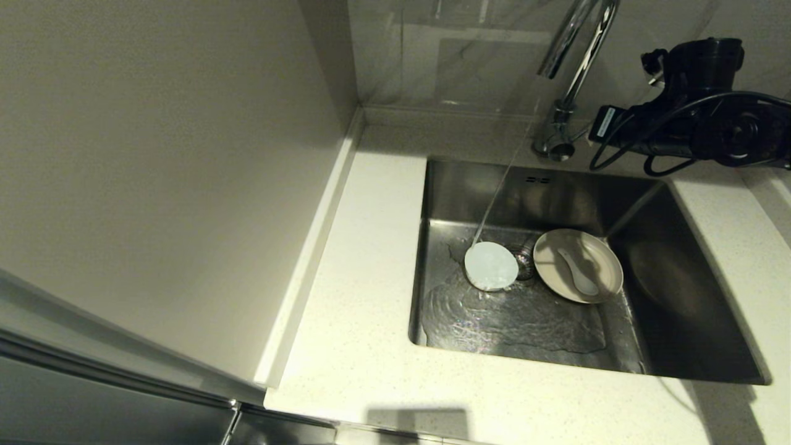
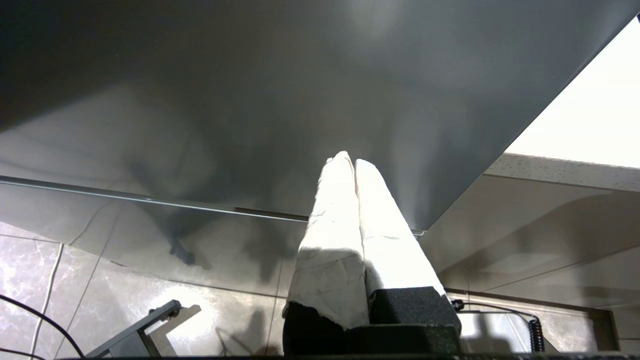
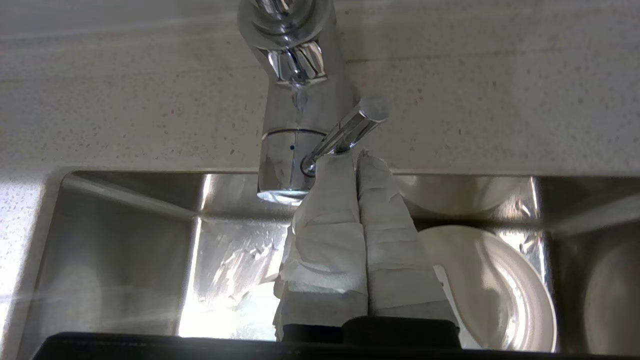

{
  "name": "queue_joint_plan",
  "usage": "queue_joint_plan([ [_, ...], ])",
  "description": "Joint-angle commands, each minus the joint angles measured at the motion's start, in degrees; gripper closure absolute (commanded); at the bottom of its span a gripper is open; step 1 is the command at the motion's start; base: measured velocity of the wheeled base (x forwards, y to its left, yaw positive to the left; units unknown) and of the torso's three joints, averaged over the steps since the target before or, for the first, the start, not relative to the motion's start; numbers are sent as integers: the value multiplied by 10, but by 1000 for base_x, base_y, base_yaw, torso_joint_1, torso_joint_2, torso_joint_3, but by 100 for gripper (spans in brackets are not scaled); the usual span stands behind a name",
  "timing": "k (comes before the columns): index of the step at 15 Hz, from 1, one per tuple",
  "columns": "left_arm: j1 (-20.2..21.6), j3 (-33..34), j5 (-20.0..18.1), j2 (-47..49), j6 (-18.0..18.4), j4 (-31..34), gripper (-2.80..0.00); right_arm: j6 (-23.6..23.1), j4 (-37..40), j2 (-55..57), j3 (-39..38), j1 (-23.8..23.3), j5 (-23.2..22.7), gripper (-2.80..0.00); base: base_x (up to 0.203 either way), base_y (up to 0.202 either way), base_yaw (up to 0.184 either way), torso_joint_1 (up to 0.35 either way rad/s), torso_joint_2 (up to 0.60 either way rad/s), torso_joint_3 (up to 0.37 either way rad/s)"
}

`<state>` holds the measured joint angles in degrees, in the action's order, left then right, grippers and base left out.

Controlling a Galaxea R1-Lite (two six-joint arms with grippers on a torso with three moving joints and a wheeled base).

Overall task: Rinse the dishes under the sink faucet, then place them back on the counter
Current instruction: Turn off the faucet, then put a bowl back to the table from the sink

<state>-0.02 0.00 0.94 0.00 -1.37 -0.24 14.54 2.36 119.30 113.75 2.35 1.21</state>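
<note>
Rinse step judged underway: water is run from faucet (image 1: 571, 68) onto bowl (image 1: 491, 266) in sink (image 1: 680, 321), plate (image 1: 578, 266) with spoon (image 1: 579, 278) beside it; right tool (image 3: 357, 155), closed, is set at lever (image 3: 345, 132); left tool (image 2: 350, 160), closed, is parked; shutoff needed next.

- A plain beige wall panel (image 1: 154, 154) fills the left side of the head view, meeting the worktop along a straight edge.
- A glossy marbled backsplash (image 1: 469, 49) stands at the back.
- A dark grey cabinet front (image 2: 250, 90) hangs over a marbled tile floor (image 2: 100, 290).
- A thin black cable (image 2: 45, 320) lies on that floor.
</note>
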Motion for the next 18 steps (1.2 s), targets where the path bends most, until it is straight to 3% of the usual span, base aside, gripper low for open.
queue_joint_plan([
  [1, 0, 0, 0, -2, 0, 0, 0, -1, -13, 7, 0, 0, 0, 0, 0, 0, 0, 0, 0, 0],
  [10, 0, 0, 0, -2, 0, 0, 0, -3, -17, -10, -24, -23, 13, 0, 0, 0, 0, 0, 0, 0],
  [15, 0, 0, 0, -2, 0, 0, 0, -2, -16, -86, -196, -74, 21, 0, 0, 0, 0, 0, 0, 0],
  [18, 0, 0, 0, -2, 0, 0, 0, -2, -16, -172, -372, -84, 6, 0, 0, 0, 0, 0, 0, 0],
])
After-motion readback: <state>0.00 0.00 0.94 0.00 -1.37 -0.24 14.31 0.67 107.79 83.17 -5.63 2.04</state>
